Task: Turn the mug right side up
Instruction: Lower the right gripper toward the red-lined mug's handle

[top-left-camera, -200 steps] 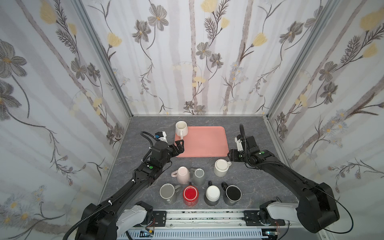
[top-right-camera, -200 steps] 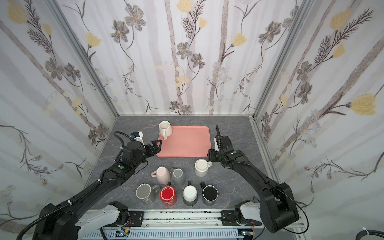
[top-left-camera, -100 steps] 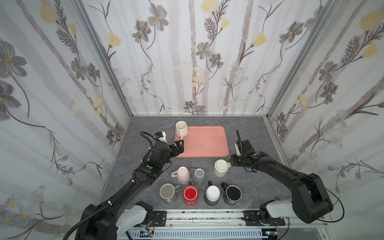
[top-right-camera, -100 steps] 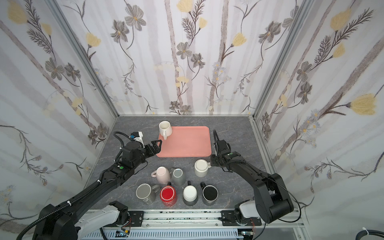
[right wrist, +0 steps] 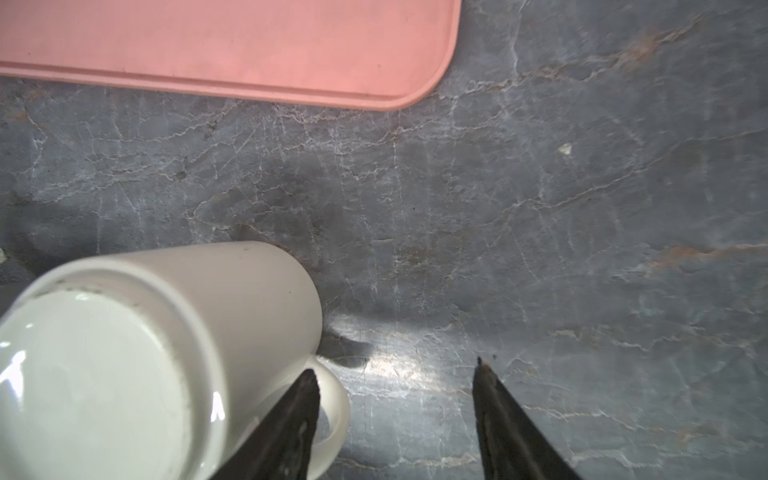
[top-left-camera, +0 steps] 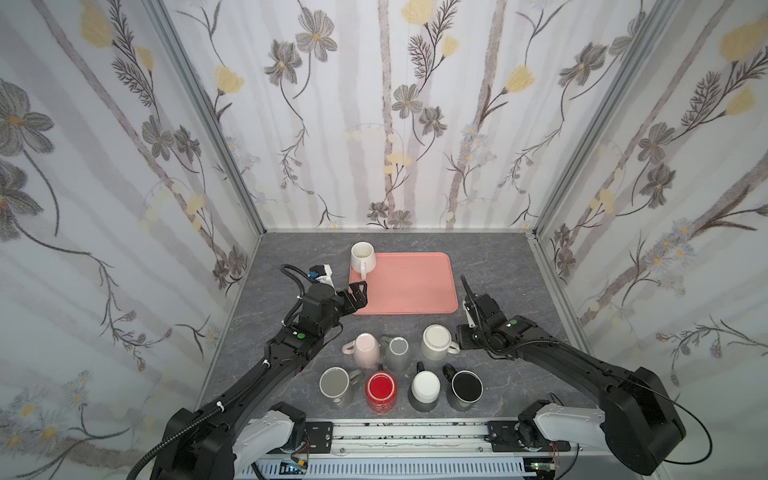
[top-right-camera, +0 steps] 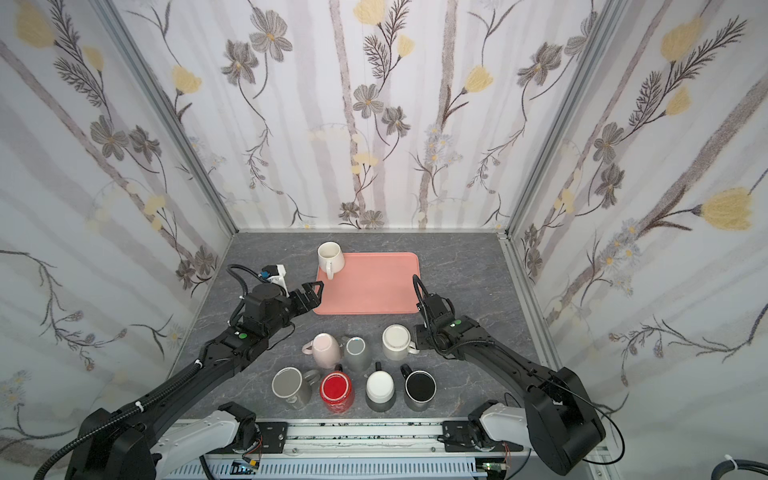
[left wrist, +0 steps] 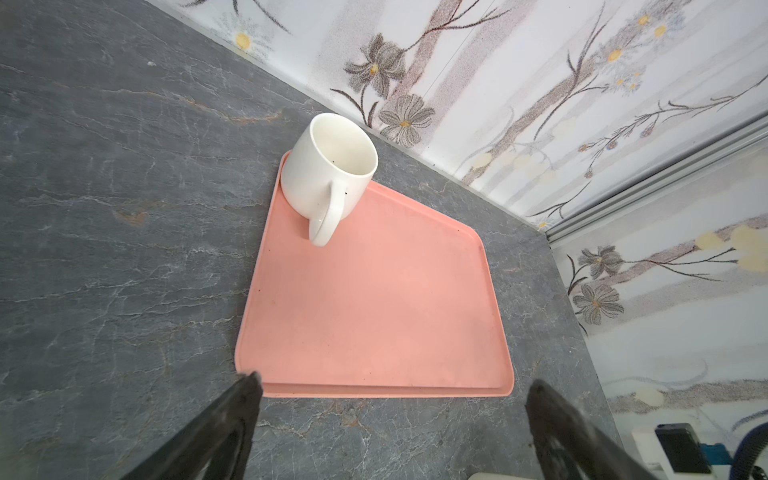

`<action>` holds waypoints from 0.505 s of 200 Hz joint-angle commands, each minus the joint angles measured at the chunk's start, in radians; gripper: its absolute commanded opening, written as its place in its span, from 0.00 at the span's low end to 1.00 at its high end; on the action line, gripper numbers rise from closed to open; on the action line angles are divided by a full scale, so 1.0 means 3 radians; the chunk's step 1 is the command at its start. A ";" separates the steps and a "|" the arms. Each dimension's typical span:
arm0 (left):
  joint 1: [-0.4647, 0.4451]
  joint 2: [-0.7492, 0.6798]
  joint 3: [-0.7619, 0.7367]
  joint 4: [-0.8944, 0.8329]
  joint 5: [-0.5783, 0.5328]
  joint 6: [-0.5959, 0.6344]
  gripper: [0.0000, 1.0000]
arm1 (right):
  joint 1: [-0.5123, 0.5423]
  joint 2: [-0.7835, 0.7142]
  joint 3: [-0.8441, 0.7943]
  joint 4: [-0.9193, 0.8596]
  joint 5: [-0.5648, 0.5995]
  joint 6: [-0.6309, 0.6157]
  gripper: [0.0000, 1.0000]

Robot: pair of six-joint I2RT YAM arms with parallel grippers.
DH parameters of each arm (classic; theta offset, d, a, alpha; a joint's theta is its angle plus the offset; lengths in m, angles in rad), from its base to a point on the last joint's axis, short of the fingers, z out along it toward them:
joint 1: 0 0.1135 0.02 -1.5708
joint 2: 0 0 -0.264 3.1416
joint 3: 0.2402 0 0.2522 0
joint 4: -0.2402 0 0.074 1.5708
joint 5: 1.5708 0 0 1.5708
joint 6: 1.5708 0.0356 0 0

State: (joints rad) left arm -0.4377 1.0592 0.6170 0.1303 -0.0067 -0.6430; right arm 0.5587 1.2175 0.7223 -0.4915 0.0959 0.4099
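Beside the glossy, cylindrical ceramic mug [right wrist: 124,353], the right end effector [right wrist: 395,365] stands open and empty.

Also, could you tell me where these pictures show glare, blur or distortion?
Right wrist view: glare on the upturned mug base and a bright patch on the table; the right gripper's fingers are blurred. Left wrist view: the tray looks skewed by the wide lens. Both top views: sharp, evenly lit, walls splayed outward.

Pink tray [top-left-camera: 409,286] on grey tbl [top-left-camera: 498,257] (marbled), nr back.
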 commanded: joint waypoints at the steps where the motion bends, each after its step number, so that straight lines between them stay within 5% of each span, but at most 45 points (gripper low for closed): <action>1: 0.0009 0.0003 -0.0001 0.0087 0.0002 -0.0020 1.00 | 0.0021 -0.0206 0.0074 -0.0063 0.0121 -0.0036 0.74; 36: 0.0015 0.0023 -0.0012 0.0108 0.0016 -0.0035 1.00 | 0.0229 -0.0347 0.0187 0.0044 -0.0378 -0.0214 0.86; 101: 0.0032 0.0067 -0.0019 0.0135 0.0036 -0.0057 1.00 | 0.0615 -0.0123 0.0172 -0.0163 -0.0366 -0.0288 0.89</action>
State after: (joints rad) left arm -0.4301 1.0744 0.6147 0.1314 0.0013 -0.6483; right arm 0.7273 1.1656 0.7734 -0.5194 -0.0013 0.3382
